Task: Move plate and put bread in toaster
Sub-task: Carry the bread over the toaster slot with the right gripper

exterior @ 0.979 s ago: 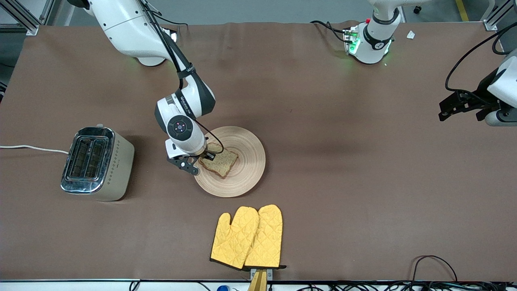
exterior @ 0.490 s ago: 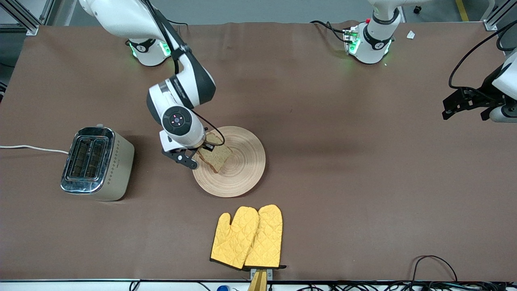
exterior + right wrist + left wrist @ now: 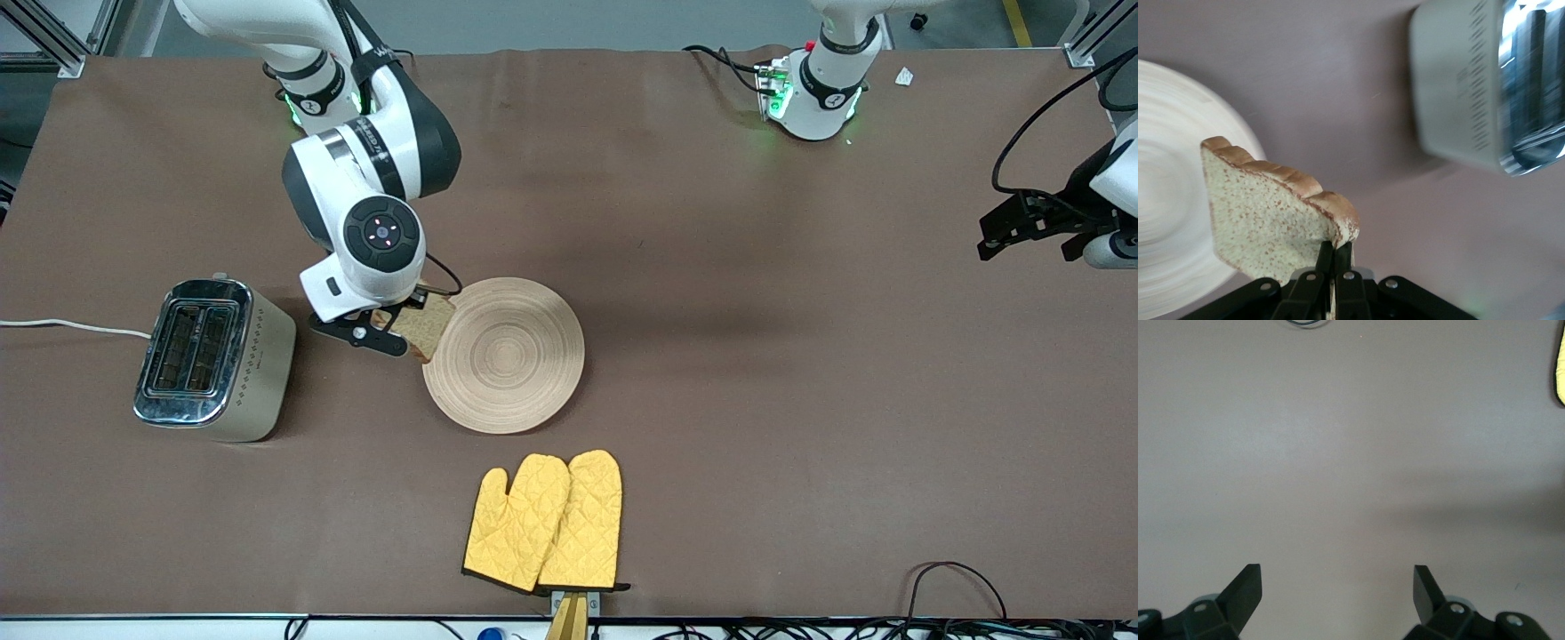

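Observation:
My right gripper [image 3: 397,327] is shut on the bread [image 3: 427,325], a speckled brown slice held on edge in the air over the plate's rim toward the toaster. In the right wrist view the bread [image 3: 1271,217] hangs from my shut gripper [image 3: 1336,257]. The round beige plate [image 3: 524,373] lies bare on the brown table; it also shows in the right wrist view [image 3: 1165,200]. The chrome-topped toaster [image 3: 213,356] stands toward the right arm's end, both slots up, and shows in the right wrist view [image 3: 1485,87]. My left gripper [image 3: 1022,227] waits open over bare table; its fingers [image 3: 1248,583] are wide apart.
A pair of yellow oven mitts [image 3: 544,523] lies nearer the front camera than the plate. The toaster's white cord [image 3: 71,325] runs off the table's edge at the right arm's end. Cables lie along the front edge.
My right gripper has lifted the bread off the plate and carried it toward the toaster, tilting it on edge. The plate is now bare. The left arm has barely moved.

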`<state>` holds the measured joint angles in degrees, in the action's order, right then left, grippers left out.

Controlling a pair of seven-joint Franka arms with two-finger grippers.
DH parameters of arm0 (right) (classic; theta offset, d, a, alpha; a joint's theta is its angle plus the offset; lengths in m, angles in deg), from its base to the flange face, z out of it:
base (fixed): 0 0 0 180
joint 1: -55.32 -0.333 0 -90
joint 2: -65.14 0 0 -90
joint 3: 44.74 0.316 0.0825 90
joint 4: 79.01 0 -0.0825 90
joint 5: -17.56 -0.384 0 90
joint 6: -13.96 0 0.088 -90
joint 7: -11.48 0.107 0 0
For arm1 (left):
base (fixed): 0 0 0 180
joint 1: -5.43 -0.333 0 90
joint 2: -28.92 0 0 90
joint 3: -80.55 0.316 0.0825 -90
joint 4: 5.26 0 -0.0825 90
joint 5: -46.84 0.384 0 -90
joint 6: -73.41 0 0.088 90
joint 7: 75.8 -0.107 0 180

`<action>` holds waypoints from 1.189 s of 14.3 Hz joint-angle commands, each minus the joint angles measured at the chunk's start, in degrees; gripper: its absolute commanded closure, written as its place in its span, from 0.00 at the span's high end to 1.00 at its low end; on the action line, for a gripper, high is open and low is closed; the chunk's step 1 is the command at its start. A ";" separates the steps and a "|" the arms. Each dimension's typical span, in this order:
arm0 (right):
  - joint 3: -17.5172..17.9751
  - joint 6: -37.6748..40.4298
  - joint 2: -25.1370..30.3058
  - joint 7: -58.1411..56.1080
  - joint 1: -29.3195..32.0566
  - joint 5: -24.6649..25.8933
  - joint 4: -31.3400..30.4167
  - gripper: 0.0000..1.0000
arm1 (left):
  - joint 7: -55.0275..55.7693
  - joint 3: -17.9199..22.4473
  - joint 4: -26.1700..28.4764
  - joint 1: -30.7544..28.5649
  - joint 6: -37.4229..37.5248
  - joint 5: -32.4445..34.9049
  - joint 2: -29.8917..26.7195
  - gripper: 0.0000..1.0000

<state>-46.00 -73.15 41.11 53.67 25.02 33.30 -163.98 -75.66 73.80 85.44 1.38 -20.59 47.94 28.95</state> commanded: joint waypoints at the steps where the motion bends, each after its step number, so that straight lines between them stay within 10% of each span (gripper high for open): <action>1: -0.14 5.43 -0.13 -7.80 0.50 8.75 2.61 0.00 | 0.20 -0.45 -1.94 0.18 1.45 -0.65 0.15 1.00; 6: -0.23 15.90 -3.64 -24.85 0.85 27.22 3.76 0.00 | 0.12 -0.54 -2.02 -0.08 2.25 0.05 0.15 1.00; 17: -0.76 23.04 -11.02 -28.13 5.42 36.98 11.23 0.00 | 0.03 -0.10 -2.02 -0.17 2.25 -0.30 0.23 1.00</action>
<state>-47.02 -52.17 33.46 26.60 30.14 67.02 -156.75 -75.66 73.70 84.63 1.28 -19.56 47.88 28.97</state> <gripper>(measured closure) 0.956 0.000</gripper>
